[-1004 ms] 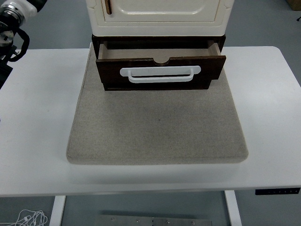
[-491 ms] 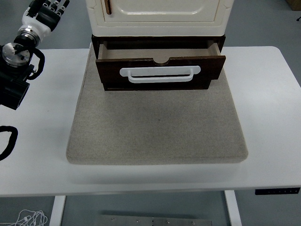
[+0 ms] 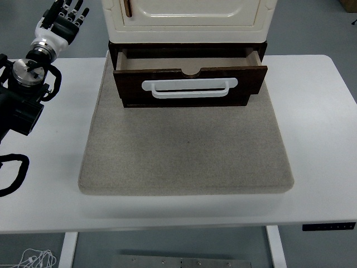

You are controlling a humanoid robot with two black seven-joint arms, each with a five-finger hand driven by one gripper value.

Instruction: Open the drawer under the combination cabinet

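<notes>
A cream cabinet (image 3: 189,17) stands on a dark brown base at the back of a grey mat (image 3: 187,151). Its dark wooden drawer (image 3: 189,81) is pulled partly out toward me, with a white handle (image 3: 189,88) across its front. The inside that shows looks bare. My left hand (image 3: 67,14) is raised at the far left, well left of the cabinet, fingers spread and holding nothing. Its black arm (image 3: 22,95) reaches in along the left edge. The right arm is out of sight.
The white table (image 3: 318,111) extends on both sides of the mat. A black cable loop (image 3: 14,176) hangs by the left arm. Below the table's near edge lie white cords (image 3: 36,259) on the floor.
My left arm has come further into view from the left, and the hand has moved right and down toward the cabinet's left side. The drawer has not moved.
</notes>
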